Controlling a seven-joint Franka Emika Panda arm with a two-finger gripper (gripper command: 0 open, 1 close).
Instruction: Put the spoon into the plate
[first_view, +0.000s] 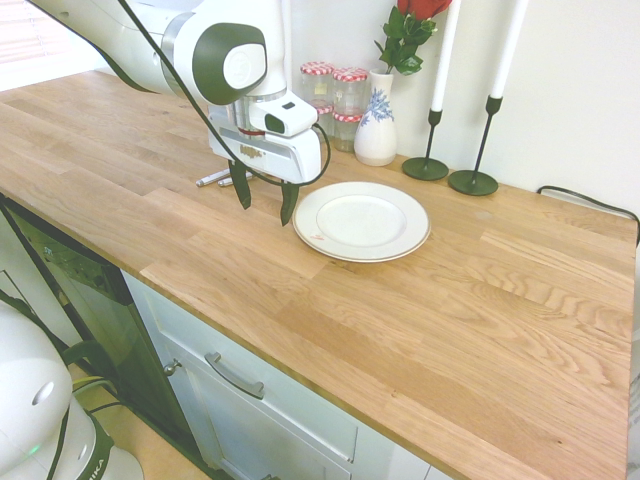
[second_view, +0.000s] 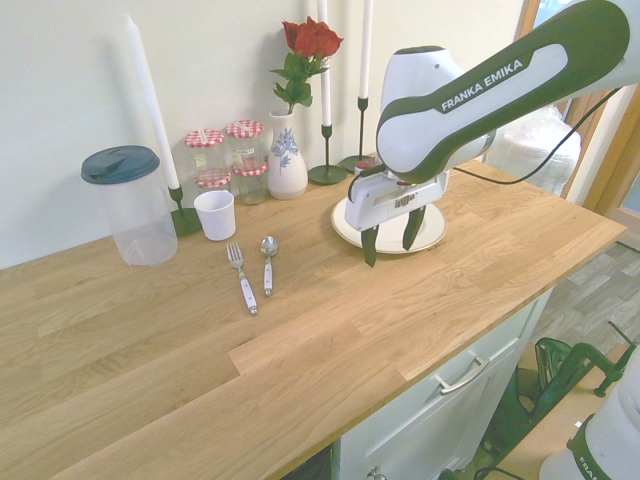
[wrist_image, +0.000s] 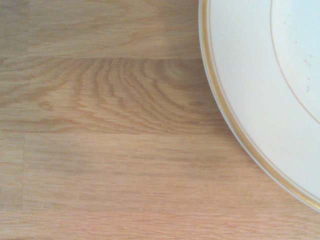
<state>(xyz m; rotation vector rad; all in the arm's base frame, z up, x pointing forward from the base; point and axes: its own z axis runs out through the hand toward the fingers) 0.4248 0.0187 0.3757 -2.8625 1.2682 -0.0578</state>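
Claw (second_view: 391, 243) hung empty, prongs spread wide, above the wooden surface (second_view: 330, 340) just beside the plate (first_view: 361, 221). Plate: round, white, wide rim, thin gold edge line. Spoon (second_view: 267, 262): small, silvery oval bowl, pale handle, lay flat beside a fork (second_view: 241, 275), well apart from the plate.

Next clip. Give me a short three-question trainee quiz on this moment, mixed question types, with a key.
1. True or false: the spoon already lies in the plate.
2. The gripper is: A) shut on the spoon, B) open and holding nothing, C) shut on the fork.
3. Which utensil lies right beside the spoon on the countertop?

Key:
1. False. It lies on the wood, apart from the plate.
2. B. The fingers stand spread above the countertop beside the plate.
3. The fork, white-handled, roughly parallel to the spoon.
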